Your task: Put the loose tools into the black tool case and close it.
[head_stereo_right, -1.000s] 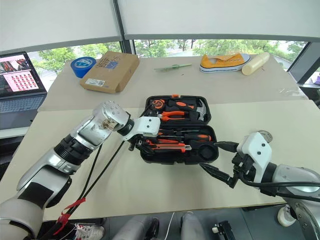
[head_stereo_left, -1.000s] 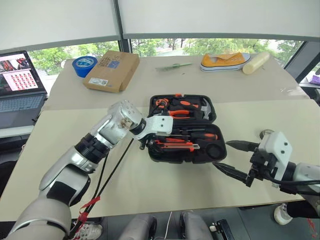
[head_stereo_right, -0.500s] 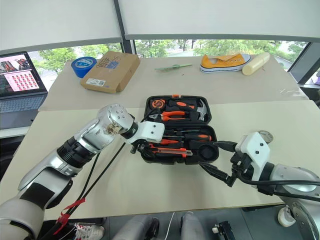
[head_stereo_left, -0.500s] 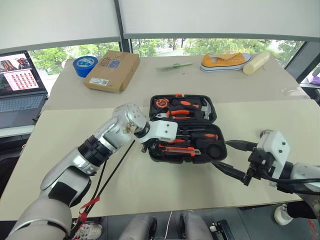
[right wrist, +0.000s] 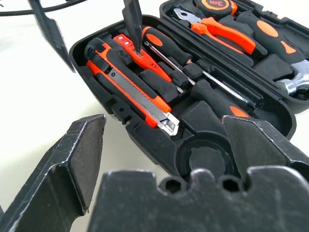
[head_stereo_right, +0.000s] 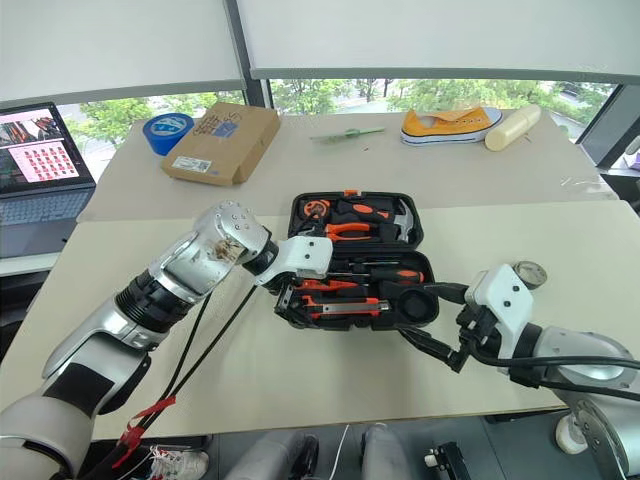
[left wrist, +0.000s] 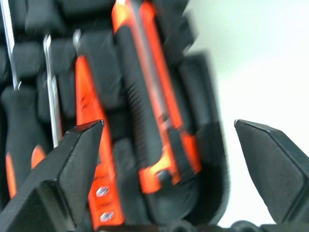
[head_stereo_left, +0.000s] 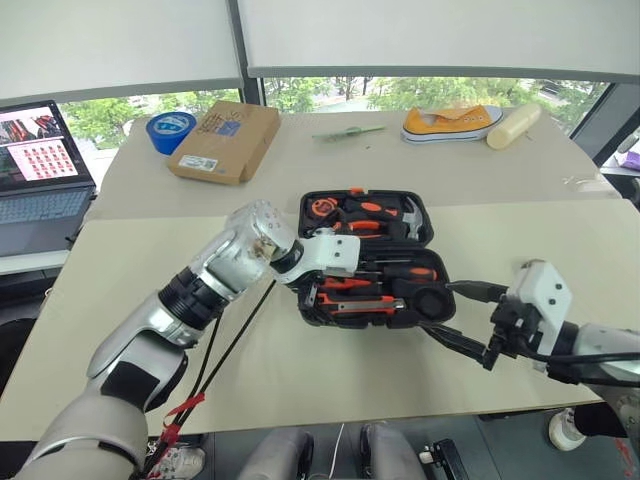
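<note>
The black tool case [head_stereo_left: 375, 322] lies open mid-table. Its near half holds the loose tools: a utility knife [right wrist: 130, 89] in the front recess, an orange tester screwdriver [right wrist: 137, 57] behind it, then a thin screwdriver [right wrist: 166, 43] and a larger black-handled one [right wrist: 217, 99]. My left gripper [head_stereo_left: 308, 292] hangs open over the case's left end with nothing held. One of its fingers [right wrist: 133, 24] stands just above the tester. In the left wrist view the knife [left wrist: 145, 96] lies between the spread fingers. My right gripper [head_stereo_left: 438, 308] is open and empty by the case's front right corner.
The lid half holds pliers [head_stereo_left: 365, 226], a hammer [head_stereo_left: 410, 215] and a tape measure [head_stereo_left: 322, 206]. At the back stand a cardboard box [head_stereo_left: 224, 140], a blue tape roll [head_stereo_left: 168, 131], a yellow shoe [head_stereo_left: 450, 122] and a cream cylinder [head_stereo_left: 512, 125]. A laptop [head_stereo_left: 38, 165] sits far left.
My left gripper's fingers have spread wide and the hand has lifted slightly over the case's left end. The right arm has stayed put.
</note>
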### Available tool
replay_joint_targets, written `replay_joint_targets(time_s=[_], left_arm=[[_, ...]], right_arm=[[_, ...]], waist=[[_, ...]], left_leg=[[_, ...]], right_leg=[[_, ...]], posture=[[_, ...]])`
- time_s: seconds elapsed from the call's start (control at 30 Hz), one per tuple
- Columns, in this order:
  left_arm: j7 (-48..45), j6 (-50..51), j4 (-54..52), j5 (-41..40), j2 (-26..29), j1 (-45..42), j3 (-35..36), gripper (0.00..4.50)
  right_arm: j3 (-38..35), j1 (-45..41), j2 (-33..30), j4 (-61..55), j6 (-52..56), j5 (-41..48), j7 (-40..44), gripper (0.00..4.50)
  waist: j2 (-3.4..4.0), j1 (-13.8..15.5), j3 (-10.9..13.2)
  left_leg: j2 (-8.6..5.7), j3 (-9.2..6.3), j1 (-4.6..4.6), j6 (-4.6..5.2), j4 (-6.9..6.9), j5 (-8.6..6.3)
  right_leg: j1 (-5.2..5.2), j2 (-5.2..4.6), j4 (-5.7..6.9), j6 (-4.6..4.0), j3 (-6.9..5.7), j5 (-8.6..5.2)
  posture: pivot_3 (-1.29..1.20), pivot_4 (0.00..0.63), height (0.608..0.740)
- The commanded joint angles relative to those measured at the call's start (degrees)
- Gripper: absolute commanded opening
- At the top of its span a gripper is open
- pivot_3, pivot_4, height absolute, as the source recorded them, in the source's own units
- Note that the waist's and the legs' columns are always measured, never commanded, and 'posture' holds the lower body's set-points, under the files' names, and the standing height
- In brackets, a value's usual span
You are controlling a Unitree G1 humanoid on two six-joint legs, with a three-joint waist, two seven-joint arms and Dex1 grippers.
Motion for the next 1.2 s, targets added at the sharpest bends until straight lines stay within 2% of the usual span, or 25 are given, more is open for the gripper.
replay_joint_targets(time_s=[0.03,0.1,0.23,0.4,0.43,0.7,0.87,1.2], left_arm=[[-1.05,-1.6,1.02,-2.58,0.83,-3.1,4.16,4.19],[-1.27,-3.81,2.7,-3.02,1.29,-2.86,4.88,3.72],[-0.78,-9.0,6.18,-2.28,1.89,-1.09,4.56,2.11],[-1.98,-12.14,6.66,-2.77,2.37,1.2,4.39,0.28],[-2.21,-12.9,6.74,-2.78,2.44,1.56,4.35,0.03],[-2.86,-18.15,7.48,1.32,2.76,3.58,0.48,0.03],[3.98,-23.51,12.86,7.12,-0.71,3.67,-1.23,0.03],[4.03,-23.02,13.56,6.84,-2.3,4.23,0.09,0.03]], right_arm=[[-0.73,-0.36,0.24,-0.14,-1.37,-0.09,0.19,4.5],[-0.58,-0.58,0.21,0.08,-1.31,-0.18,0.25,4.5],[-0.35,-1.03,0.02,0.47,-1.3,-0.23,0.35,4.5],[-0.09,-1.59,-0.3,0.71,-1.07,-0.32,0.53,4.5],[0.09,-1.72,-0.36,0.75,-1.04,-0.39,0.55,4.5],[1.61,-3.55,-0.26,1.44,-0.7,-0.78,0.08,4.5],[2.31,-3.14,0.25,0.97,-0.61,-0.64,-0.24,4.5],[1.73,-1.55,0.59,-0.03,-0.45,-0.2,-0.67,4.5]], waist=[[0.0,0.02,0.0],[0.01,-0.07,0.0],[0.01,-0.13,-0.01],[0.01,-0.08,0.0],[0.01,-0.07,0.0],[0.01,-0.13,-0.01],[0.04,0.87,-0.03],[0.03,1.29,-0.04]], left_leg=[[0.0,0.0,0.0,0.0,0.01,0.0],[0.0,0.0,0.02,0.0,0.0,0.0],[0.0,0.0,0.02,0.0,0.0,0.0],[0.0,0.0,0.01,0.0,0.01,0.0],[0.0,0.0,0.01,0.0,0.01,0.0],[0.0,0.0,0.01,0.0,0.0,0.0],[-0.03,-0.01,0.08,0.0,0.08,0.0],[-0.05,-0.02,0.56,0.15,0.11,-0.01]], right_leg=[[0.01,0.0,0.0,0.0,0.0,0.0],[0.01,-0.01,0.0,0.0,0.0,0.0],[0.0,-0.01,0.01,0.0,0.0,0.0],[0.0,-0.02,0.01,0.0,0.0,0.0],[0.0,-0.03,0.01,0.0,0.0,0.0],[0.01,-0.06,0.02,0.0,0.01,0.0],[0.14,-0.05,0.0,0.0,0.0,0.0],[0.75,-0.05,-0.1,0.08,0.03,0.04]], posture=[[0.0,0.15,0.735],[0.0,0.15,0.735],[0.0,0.15,0.735],[0.0,0.15,0.735],[0.0,0.15,0.735],[0.0,0.15,0.735],[0.0,0.15,0.735],[0.0,0.15,0.735]])
